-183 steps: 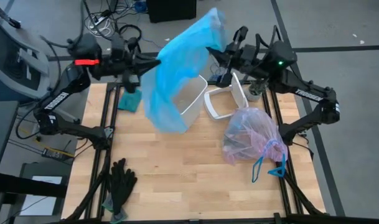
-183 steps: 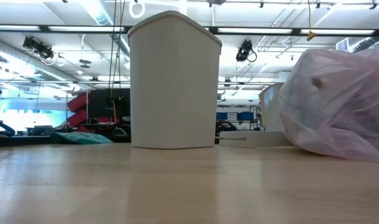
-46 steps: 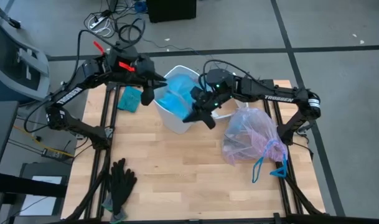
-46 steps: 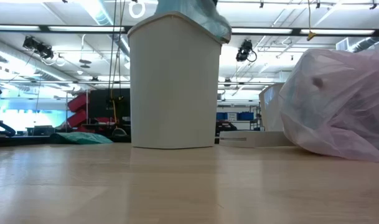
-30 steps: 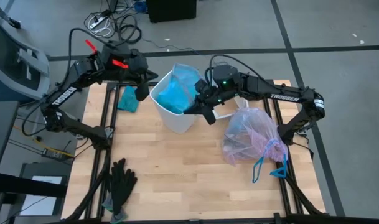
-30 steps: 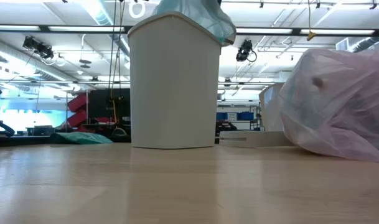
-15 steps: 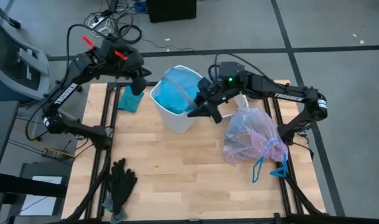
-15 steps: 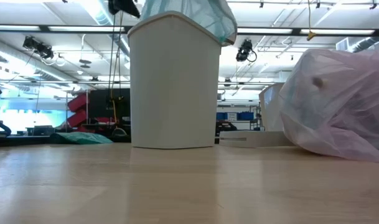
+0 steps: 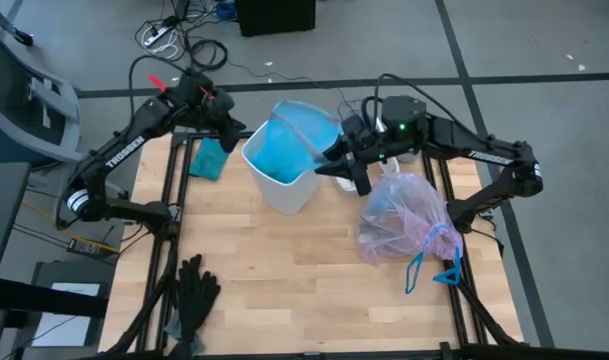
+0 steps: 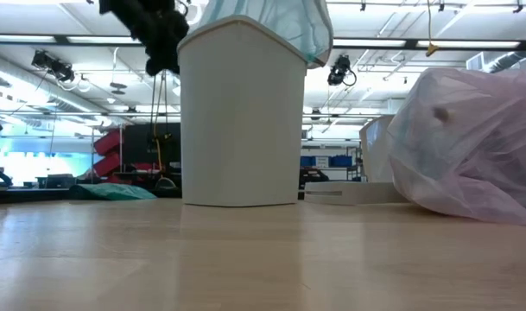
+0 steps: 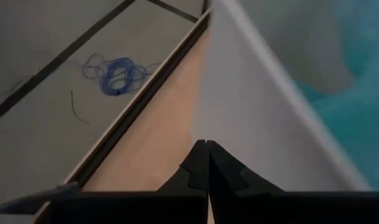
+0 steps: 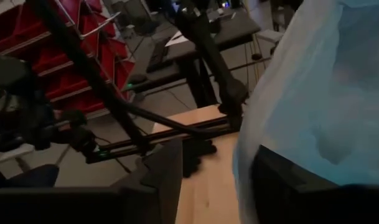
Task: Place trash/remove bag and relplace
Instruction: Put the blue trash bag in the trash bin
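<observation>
Light-blue bag (image 9: 287, 150): draped in white bin (image 9: 289, 188). Right gripper (image 9: 336, 162), fingers parted around bag's 3 o'clock rim edge, stood nearer; left gripper (image 9: 227, 138), pressed together empty, at 9 o'clock. Tied bag (image 9: 404, 220) lay at right.

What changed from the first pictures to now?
The light-blue bag, earlier held spread in the air by both arms, now sits inside the white bin. The left hand has let go and is shut beside the bin; the right hand is at the bag's edge. The full pink bag, lid and black gloves stayed put.
</observation>
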Robot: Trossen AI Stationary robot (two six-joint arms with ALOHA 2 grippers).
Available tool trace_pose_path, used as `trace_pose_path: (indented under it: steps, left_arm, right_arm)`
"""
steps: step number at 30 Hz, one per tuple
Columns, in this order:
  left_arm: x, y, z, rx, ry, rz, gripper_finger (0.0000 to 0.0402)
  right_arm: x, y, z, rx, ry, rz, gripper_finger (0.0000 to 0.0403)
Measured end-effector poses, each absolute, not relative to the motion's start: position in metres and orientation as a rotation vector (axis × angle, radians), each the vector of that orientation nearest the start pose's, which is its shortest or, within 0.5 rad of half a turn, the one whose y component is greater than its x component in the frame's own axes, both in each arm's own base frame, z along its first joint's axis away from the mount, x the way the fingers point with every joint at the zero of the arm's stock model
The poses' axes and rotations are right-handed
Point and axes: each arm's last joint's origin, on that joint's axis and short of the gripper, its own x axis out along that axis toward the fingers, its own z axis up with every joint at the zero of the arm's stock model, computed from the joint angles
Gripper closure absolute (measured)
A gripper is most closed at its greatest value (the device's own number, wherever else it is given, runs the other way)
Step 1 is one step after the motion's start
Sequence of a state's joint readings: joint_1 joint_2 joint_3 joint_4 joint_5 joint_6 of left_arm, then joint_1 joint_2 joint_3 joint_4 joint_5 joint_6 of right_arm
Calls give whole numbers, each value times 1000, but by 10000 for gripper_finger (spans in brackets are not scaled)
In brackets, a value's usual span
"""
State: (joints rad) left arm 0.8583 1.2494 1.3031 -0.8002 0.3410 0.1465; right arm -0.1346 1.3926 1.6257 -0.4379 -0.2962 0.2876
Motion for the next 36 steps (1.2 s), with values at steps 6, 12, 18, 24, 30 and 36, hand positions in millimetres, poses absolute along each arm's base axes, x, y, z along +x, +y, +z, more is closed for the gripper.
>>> trace_pose_path:
  steps: [6, 12, 18, 24, 30, 36]
  left_arm:
    - [169, 189, 326, -385, 652, 486, 401]
    - [171, 192, 299, -446, 636, 504, 401]
    - [170, 193, 290, -497, 517, 424, 401]
    - [178, 179, 283, -549, 511, 315, 401]
    - [200, 149, 278, -563, 524, 152, 401]
    - [230, 109, 278, -583, 460, -40, 401]
  right_arm:
    - [286, -20, 448, 339, 339, -15, 262]
    - [285, -6, 442, 332, 387, -72, 317]
    - [284, 10, 440, 298, 414, -27, 396]
    - [272, 18, 431, 301, 519, -215, 399]
    - [254, 19, 429, 312, 585, -295, 401]
    - [233, 12, 441, 274, 540, -347, 402]
